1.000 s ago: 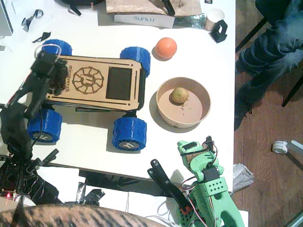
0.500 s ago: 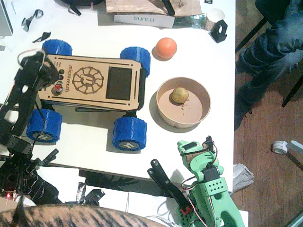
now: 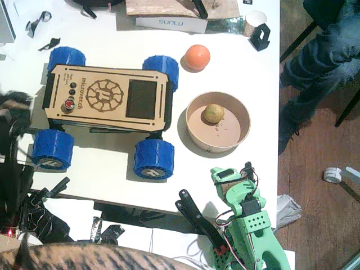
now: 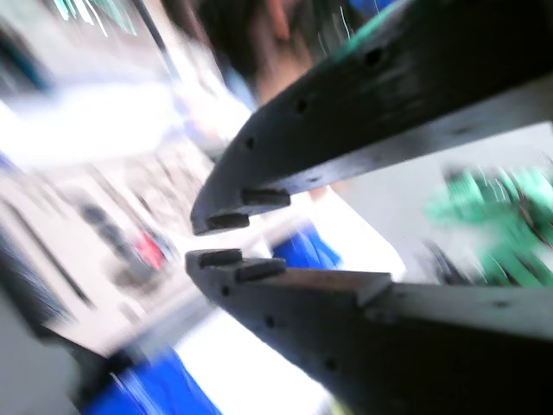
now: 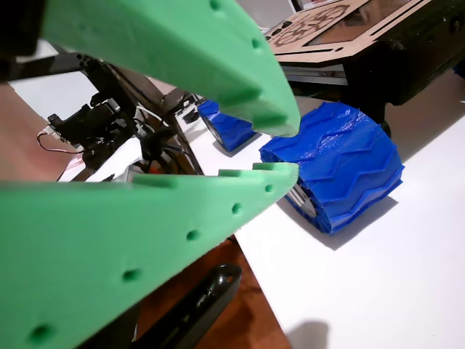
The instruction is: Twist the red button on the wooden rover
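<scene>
The red button (image 3: pixel 68 104) sits exposed on the wooden rover (image 3: pixel 107 99); the black left hand (image 4: pixel 200 244), jaws slightly parted and empty, shows blurred, while the green right hand (image 5: pixel 287 149) rests slightly parted.

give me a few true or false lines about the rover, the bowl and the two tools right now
1. The red button is on the wooden rover, beside small black buttons. True.
2. The left tool is clamped on the red button. False: it holds nothing and the button is uncovered in the fixed view.
3. The orange ball lies in the bowl. False: it rests on the table beyond the bowl; a small yellowish round item is in the bowl.
4. The right tool is green and empty, near a blue wheel. True.
5. The rover has red wheels. False: they are blue.
</scene>
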Controlling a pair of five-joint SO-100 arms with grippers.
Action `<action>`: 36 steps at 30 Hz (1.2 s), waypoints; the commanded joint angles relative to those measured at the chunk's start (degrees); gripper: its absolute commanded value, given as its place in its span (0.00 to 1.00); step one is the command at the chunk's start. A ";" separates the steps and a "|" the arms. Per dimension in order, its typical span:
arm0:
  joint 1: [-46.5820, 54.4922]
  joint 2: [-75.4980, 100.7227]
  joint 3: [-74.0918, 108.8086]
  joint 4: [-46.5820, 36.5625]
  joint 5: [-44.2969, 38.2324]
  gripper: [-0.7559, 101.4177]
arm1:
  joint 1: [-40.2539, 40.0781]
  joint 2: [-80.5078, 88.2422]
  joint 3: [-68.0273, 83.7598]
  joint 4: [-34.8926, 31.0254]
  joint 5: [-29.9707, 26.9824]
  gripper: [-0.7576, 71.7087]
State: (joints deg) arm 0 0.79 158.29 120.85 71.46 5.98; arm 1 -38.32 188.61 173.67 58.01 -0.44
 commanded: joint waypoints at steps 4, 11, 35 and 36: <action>-10.20 15.73 -0.09 3.52 -0.88 0.01 | -0.35 0.26 -0.44 0.26 -0.26 0.01; -21.36 27.51 0.00 7.12 -0.88 0.01 | -0.35 0.26 -0.44 0.26 -0.26 0.01; -27.42 35.68 -0.09 18.46 -6.33 0.01 | -0.35 0.26 -0.44 0.26 -0.26 0.01; -27.51 35.68 -0.09 18.54 -6.33 0.01 | -0.35 0.26 -0.44 0.26 -0.26 0.01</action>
State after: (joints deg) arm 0 -25.66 188.26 121.20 89.65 -0.26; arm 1 -38.32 188.61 173.67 58.01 -0.44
